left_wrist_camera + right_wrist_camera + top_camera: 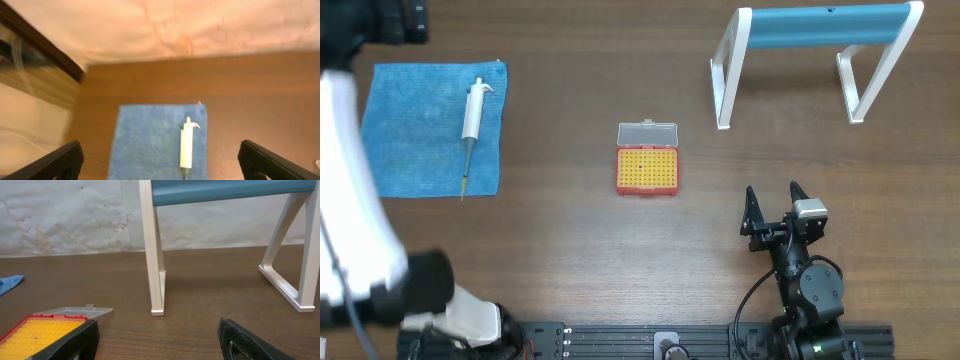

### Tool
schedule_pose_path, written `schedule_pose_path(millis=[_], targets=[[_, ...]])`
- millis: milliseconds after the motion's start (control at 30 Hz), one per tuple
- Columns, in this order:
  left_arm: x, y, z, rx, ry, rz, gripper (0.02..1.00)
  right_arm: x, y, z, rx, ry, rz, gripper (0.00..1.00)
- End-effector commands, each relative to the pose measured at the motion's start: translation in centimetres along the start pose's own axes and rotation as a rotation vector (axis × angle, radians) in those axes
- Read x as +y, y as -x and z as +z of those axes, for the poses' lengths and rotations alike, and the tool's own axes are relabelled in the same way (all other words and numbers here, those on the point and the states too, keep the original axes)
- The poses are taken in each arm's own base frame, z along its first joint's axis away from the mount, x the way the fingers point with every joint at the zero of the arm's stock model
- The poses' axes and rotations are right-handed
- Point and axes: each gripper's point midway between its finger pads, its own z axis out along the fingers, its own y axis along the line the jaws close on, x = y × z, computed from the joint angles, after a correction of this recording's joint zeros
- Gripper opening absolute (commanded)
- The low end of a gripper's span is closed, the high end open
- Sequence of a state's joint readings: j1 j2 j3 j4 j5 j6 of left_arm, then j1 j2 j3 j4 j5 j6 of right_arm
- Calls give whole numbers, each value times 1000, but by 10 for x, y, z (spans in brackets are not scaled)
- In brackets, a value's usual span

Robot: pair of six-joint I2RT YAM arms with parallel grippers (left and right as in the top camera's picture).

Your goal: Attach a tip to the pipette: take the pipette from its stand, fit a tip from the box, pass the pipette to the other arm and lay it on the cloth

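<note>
On one cloth (400, 140) lies one pipette (472, 112) (one tip box (647, 168) apart); left end effector (162, 161), right end effector (772, 198) spread.

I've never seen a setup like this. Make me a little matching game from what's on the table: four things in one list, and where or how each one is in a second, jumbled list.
Things:
1. pipette
2. tip box
3. stand
4. right gripper

Descriptions:
A. open, holding nothing
B. lying on the blue cloth
C. in the middle of the table, clear lid flipped open
D. at the far right, nothing hanging on it

Pairs: 1-B, 2-C, 3-D, 4-A.
</note>
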State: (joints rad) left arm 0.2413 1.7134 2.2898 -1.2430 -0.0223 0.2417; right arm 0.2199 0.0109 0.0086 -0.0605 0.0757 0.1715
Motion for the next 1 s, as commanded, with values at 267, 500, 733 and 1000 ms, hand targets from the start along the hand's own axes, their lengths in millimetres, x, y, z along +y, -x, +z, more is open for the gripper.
schedule_pose_path(millis=[267, 500, 733, 1000], targets=[[12, 9, -224, -432, 130, -17, 998, 0, -2, 0, 2, 1, 4, 787], [9, -10, -297, -578, 169, -21, 998, 0, -2, 0, 2, 1, 4, 785], [-13, -66, -325, -646, 106, -88, 998, 0, -2, 0, 2, 1, 4, 785], [-58, -91, -270, -954, -115, -131, 998, 0, -2, 0, 2, 1, 4, 785]])
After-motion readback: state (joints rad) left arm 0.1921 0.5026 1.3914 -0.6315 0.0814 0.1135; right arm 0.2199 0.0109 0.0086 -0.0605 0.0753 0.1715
